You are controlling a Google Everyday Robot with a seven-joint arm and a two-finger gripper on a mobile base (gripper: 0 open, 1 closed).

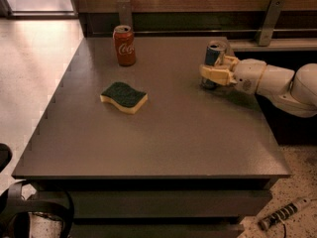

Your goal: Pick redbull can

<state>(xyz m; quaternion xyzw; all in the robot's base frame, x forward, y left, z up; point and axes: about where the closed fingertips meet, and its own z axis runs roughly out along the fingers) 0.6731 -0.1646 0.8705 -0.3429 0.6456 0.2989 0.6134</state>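
Observation:
The redbull can (214, 53), slim, blue and silver with a silver top, stands upright on the table at the far right. My gripper (214, 69), cream-coloured, reaches in from the right and is right at the can, covering its lower part. The white arm (277, 81) stretches off to the right edge of the view. The can's base shows just below the gripper.
A red Coca-Cola can (124, 45) stands at the far left of the grey table (163, 143). A green-and-yellow sponge (124, 96) lies left of centre. Metal rail brackets (267, 14) stand behind the table. The table's right edge is just below the arm.

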